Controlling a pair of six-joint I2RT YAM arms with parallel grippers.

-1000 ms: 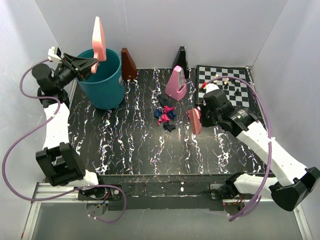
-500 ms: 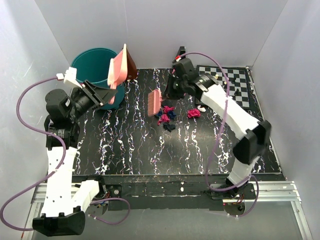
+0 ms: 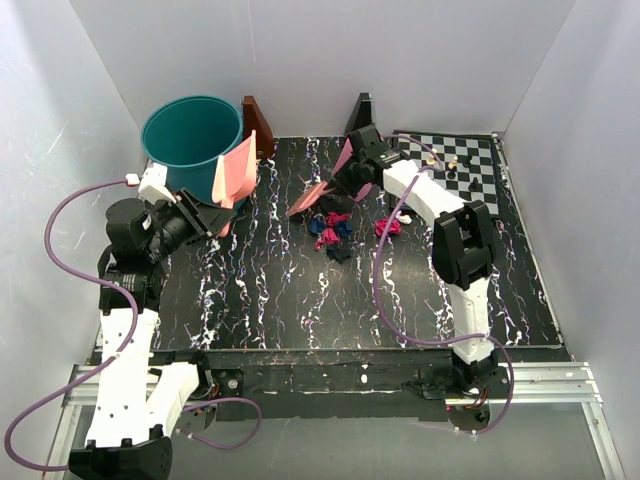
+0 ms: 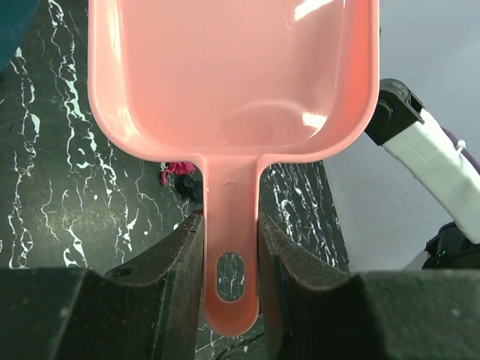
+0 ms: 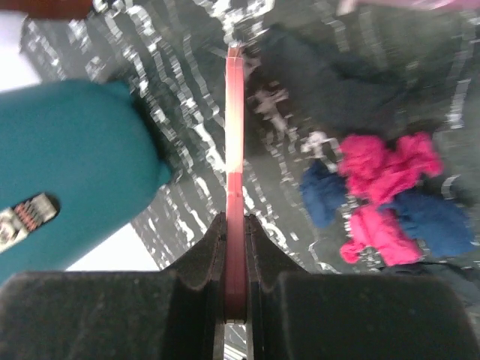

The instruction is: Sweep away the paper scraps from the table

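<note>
Pinching the pink dustpan (image 4: pixel 232 75) by its handle in my left pincer (image 4: pixel 230 236) and the brush (image 5: pixel 235 135) edge-on in my right pincer (image 5: pixel 235 229), I see the paper scraps (image 3: pixel 332 232) heaped mid-frame on the tabletop (image 3: pixel 260 290). With the dustpan well apart at upper left, a hard sweep could scatter scraps past it.

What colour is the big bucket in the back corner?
Teal, a blue-green. The bucket shows best in the top external view.
</note>
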